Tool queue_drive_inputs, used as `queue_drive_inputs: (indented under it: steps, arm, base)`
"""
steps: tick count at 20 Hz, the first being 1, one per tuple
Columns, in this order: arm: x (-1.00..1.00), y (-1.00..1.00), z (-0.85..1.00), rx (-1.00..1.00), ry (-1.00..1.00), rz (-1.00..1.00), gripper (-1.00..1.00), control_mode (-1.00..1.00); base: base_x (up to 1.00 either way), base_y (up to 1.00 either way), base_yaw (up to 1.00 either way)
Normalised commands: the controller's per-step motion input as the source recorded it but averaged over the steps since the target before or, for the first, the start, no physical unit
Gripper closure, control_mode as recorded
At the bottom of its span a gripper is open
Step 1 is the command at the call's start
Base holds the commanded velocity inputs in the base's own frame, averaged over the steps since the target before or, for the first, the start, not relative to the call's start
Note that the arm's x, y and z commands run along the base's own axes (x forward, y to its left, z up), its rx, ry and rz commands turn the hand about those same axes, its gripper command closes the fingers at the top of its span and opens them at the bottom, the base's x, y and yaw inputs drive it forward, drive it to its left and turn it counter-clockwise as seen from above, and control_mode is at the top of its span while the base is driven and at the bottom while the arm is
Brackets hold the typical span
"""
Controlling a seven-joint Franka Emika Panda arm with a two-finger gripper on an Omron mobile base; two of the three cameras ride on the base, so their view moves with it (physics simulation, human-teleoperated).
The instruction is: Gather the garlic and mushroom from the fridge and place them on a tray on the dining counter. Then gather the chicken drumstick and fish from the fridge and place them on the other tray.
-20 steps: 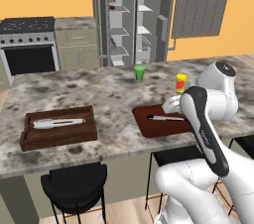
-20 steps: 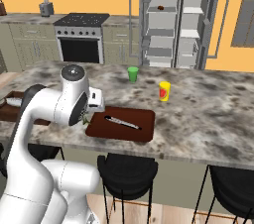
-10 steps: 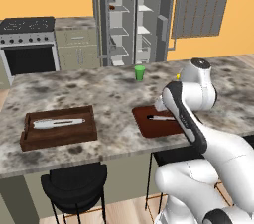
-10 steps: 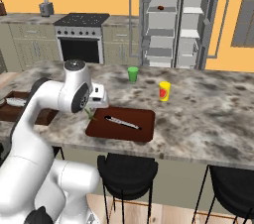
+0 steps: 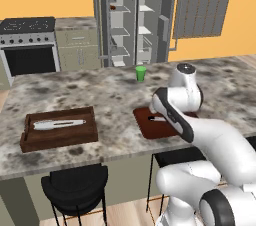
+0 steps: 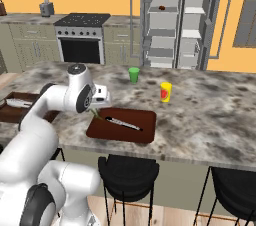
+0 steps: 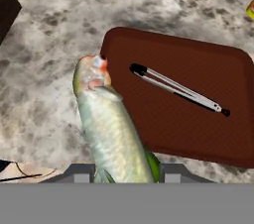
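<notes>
Gripper (image 7: 126, 176) clamps the tail end of the fish (image 7: 110, 129), fingers pinched on it; the greenish-silver body sticks out away from the hand, head with a red patch farthest from it. Fish hangs over the dining counter (image 7: 44, 94), just at the left edge of the flat reddish-brown tray (image 7: 198, 134), not lying on it. Metal tongs (image 7: 176, 89) lie diagonally on that tray. In the right base view the gripper (image 6: 96, 112) sits at the tray's (image 6: 145, 135) left edge with the fish's thin end poking down. Farther left on the counter, the deep dark-brown tray (image 5: 60, 137) holds a long silvery-white item (image 5: 57, 124). Green cup (image 6: 133, 74) and yellow cup (image 6: 165, 91) stand beyond the flat tray. Black stools (image 6: 127, 172) under the counter's near edge. At the back, fridge (image 6: 180, 17) doors stand open, white shelves showing; stove (image 6: 81, 40) left of it.
</notes>
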Motion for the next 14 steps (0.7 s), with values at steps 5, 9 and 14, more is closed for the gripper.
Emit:
queue_drive_inputs:
  steps: [5, 9, 14]
  arm:
    - [0.48, -0.01, -0.47, 0.00, 0.00, 0.00, 1.00, -1.00]
    - [0.28, -0.03, -0.46, 0.00, 0.05, 0.00, 1.00, -1.00]
    - [0.31, -0.06, -0.37, 0.00, 0.11, 0.00, 1.00, -1.00]
  base:
    - [0.00, 0.00, 0.00]
    - [0.00, 0.00, 0.00]
    - [0.00, 0.00, 0.00]
